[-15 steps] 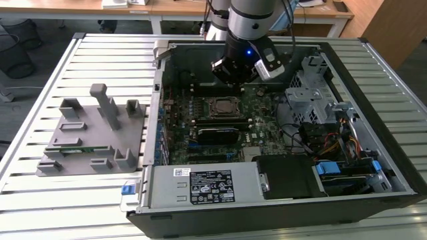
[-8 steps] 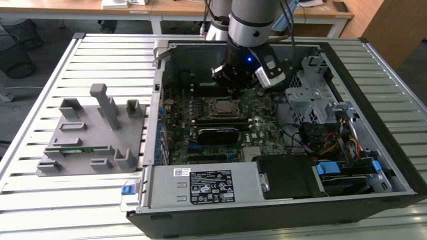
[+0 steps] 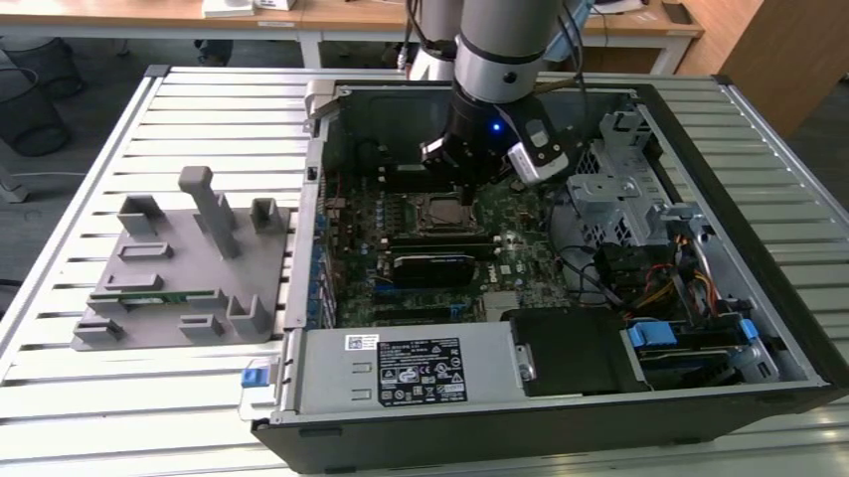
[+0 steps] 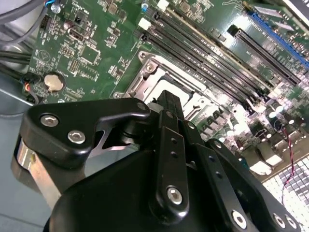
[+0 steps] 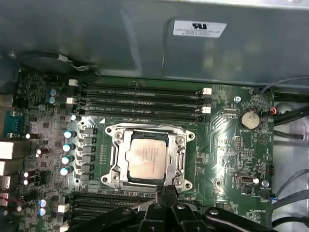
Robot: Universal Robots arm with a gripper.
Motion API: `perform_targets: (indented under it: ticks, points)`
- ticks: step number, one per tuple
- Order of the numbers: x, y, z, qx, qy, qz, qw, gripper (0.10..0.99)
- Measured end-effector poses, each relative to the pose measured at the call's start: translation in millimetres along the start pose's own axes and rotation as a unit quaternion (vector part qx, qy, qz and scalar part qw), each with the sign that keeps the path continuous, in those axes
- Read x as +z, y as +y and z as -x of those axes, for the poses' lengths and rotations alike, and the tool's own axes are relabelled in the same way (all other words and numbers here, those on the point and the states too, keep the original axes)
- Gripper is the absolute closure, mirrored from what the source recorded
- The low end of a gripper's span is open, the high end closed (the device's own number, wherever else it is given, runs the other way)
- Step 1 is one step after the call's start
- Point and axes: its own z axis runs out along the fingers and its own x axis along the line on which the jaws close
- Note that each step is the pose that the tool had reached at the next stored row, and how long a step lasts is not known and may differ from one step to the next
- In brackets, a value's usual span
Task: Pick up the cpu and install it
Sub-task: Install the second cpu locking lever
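Centrally, the cpu (image 5: 147,155) lies flat inside the socket (image 5: 148,154) on the motherboard (image 5: 231,154), within the open case (image 3: 796,328). Gripper (image 5: 166,191) hovers just beside the socket's edge, fingers (image 5: 166,195) pressed together, holding nothing and not touching the cpu.

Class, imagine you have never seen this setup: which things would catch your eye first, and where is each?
First, the robot arm reaching down into the open computer case on the slatted table. In the first wrist view, the silvery cpu sits in the metal-framed socket mid-motherboard. On the exterior view's left stands a grey fixture.
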Motion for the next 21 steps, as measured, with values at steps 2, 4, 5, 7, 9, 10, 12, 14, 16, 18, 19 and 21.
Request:
perform_targets:
  ticks: [2,4,5,7,9,10,12,14,16,18,19,21]
  points:
    - [1.8,-2.6,-0.3,0.0,0.0,0.0001,1.0,0.98]
    - [3.0,-6.2,-0.6,0.0,0.0,0.0001,1.0,0.98]
    - [3.4,-8.2,-0.8,0.0,0.0001,0.0,1.0,0.98]
    - [3.8,-11.8,-1.5,0.0,0.0,0.0002,1.0,0.98]
    - [4.0,-13.3,-3.1,0.0,0.0,0.0001,1.0,0.98]
    - [4.2,-13.3,-5.9,0.0,0.0,0.0001,1.0,0.98]
    - [4.5,-13.0,-14.0,0.0,0.0001,0.0001,1.0,0.98]
    - [4.8,-13.0,-20.7,0.0,0.0001,0.0001,1.0,0.98]
    - [5.1,-15.2,-23.2,0.0,0.0001,0.0002,1.0,0.98]
    - [5.6,-18.3,-24.5,0.0,0.0,0.0005,1.0,0.98]
    - [6.0,-19.2,-25.3,0.0,0.0,0.0005,1.0,0.98]
    - [6.6,-19.9,-27.4,0.0,0.0,0.0008,1.0,0.98]
